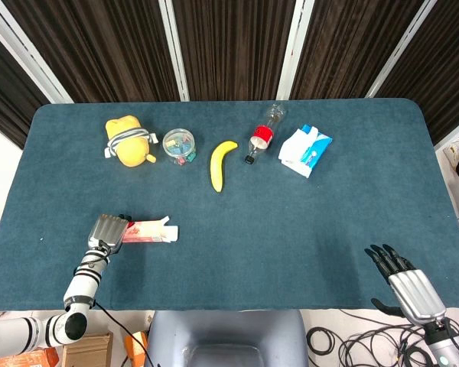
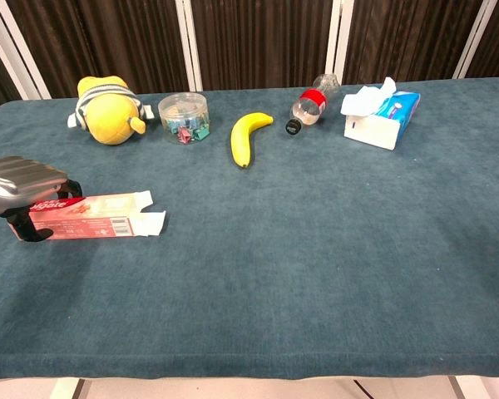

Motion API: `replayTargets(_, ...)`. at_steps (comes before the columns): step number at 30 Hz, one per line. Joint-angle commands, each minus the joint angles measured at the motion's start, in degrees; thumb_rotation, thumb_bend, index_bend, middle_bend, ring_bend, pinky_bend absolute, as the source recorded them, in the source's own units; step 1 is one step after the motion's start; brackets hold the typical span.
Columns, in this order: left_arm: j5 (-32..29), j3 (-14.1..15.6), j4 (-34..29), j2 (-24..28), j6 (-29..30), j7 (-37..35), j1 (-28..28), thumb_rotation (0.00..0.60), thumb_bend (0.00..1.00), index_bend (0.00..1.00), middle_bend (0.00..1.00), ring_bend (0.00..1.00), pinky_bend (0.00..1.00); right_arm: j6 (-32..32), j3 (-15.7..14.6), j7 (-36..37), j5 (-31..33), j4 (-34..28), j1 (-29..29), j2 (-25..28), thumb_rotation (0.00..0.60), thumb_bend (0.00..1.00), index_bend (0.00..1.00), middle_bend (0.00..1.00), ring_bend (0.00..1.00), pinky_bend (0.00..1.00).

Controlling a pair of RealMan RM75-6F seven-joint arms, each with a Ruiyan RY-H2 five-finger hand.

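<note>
A red and white toothpaste box point(image 1: 149, 232) point(image 2: 96, 216) lies flat near the table's front left, its right end flap open. My left hand point(image 1: 107, 232) point(image 2: 21, 183) grips the box's left end, fingers curled over the top and thumb against the near side. My right hand point(image 1: 405, 279) hovers at the front right corner of the table, fingers stretched out and apart, holding nothing. It is out of the chest view.
Along the far side of the blue table point(image 1: 291, 229) lie a yellow plush toy point(image 1: 128, 141) point(image 2: 106, 110), a clear jar of clips point(image 1: 179, 145) point(image 2: 185, 118), a banana point(image 1: 220, 164) point(image 2: 247, 137), a toppled bottle point(image 1: 263, 134) point(image 2: 310, 104) and a tissue pack point(image 1: 306, 151) point(image 2: 381, 115).
</note>
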Motion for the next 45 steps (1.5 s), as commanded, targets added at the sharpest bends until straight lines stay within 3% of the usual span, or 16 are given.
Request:
replayTargets(1, 0.0, 0.0, 0.1, 0.0, -0.1, 0.1, 0.0, 0.600, 0.37, 0.35, 0.39, 0.91, 0.98, -0.1, 0.0, -0.1, 0.0, 0.0, 0.0, 0.0, 0.600, 0.13, 0.04, 0.05, 0.00, 0.24)
replayTargets(15, 0.5, 0.0, 0.0, -0.1, -0.1, 0.0, 0.3, 0.600, 0.37, 0.36, 0.40, 0.91, 0.98, -0.2, 0.1, -0.1, 0.3, -0.1, 0.1, 0.0, 0.600, 0.13, 0.04, 0.05, 0.00, 0.24)
replayTargets(24, -0.1, 0.0, -4.2, 2.4, 3.4, 3.9, 0.0, 0.600, 0.45, 0.49, 0.55, 0.93, 0.99, -0.5, 0.1, -0.1, 0.4, -0.1, 0.3, 0.0, 0.600, 0.13, 0.04, 0.05, 0.00, 0.24)
replayTargets(30, -2.6, 1.2, -13.2, 7.7, 11.2, 15.1, -1.6, 0.600, 0.47, 0.52, 0.58, 0.93, 1.00, -0.5, 0.1, 0.2, 0.3, -0.2, 0.3, 0.1, 0.600, 0.13, 0.04, 0.05, 0.00, 0.24)
replayTargets(34, -7.0, 1.3, -19.5, 8.8, 22.1, 27.5, -3.1, 0.600, 0.47, 0.52, 0.58, 0.93, 1.00, -0.4, 0.1, 0.2, 0.1, -0.2, 0.3, 0.1, 0.600, 0.13, 0.04, 0.05, 0.00, 0.24)
replayTargets(39, -9.5, 0.4, -21.3, 8.3, 29.6, 35.4, -4.5, 0.600, 0.47, 0.52, 0.58, 0.94, 1.00, -0.3, 0.0, 0.4, 0.0, -0.1, 0.3, 0.2, 0.600, 0.13, 0.04, 0.05, 0.00, 0.24)
replayTargets(45, -10.0, 0.8, -21.9, 8.4, 32.4, 40.7, -5.5, 0.600, 0.47, 0.52, 0.58, 0.94, 1.00, -0.4, -0.1, 0.4, 0.0, -0.1, 0.3, 0.2, 0.600, 0.13, 0.04, 0.05, 0.00, 0.24)
